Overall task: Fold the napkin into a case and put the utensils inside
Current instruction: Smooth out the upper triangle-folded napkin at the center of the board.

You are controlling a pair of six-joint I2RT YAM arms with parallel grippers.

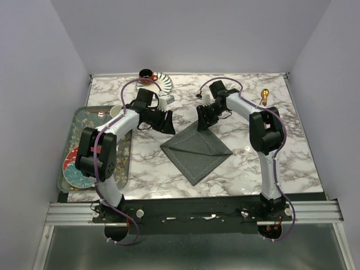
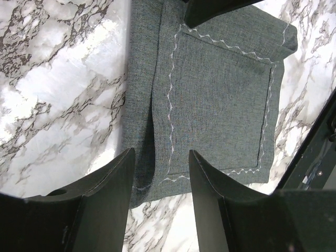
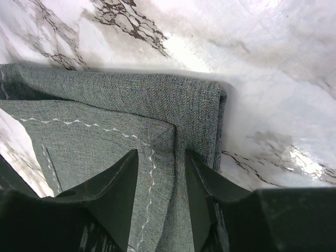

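Left end effector [image 2: 161,153] — jaws apart over an edge of the folded napkin [image 2: 215,89], clamping nothing. Right end effector [image 3: 160,153] — I read it as spread too, over a folded corner.

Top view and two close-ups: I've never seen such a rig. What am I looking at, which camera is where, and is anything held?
Two robot arms, the left arm and the right arm, are bolted at the table's near edge. The wide picture comes from a fixed camera above and behind them. Each close-up comes from a camera on one wrist. On the marble table lie the folded grey napkin, a gold utensil at far right, an orange cup on a striped saucer at the back, and a tray with plates at left. The left pincer and right pincer hang at the napkin's far side, jaws apart. Neither holds anything.
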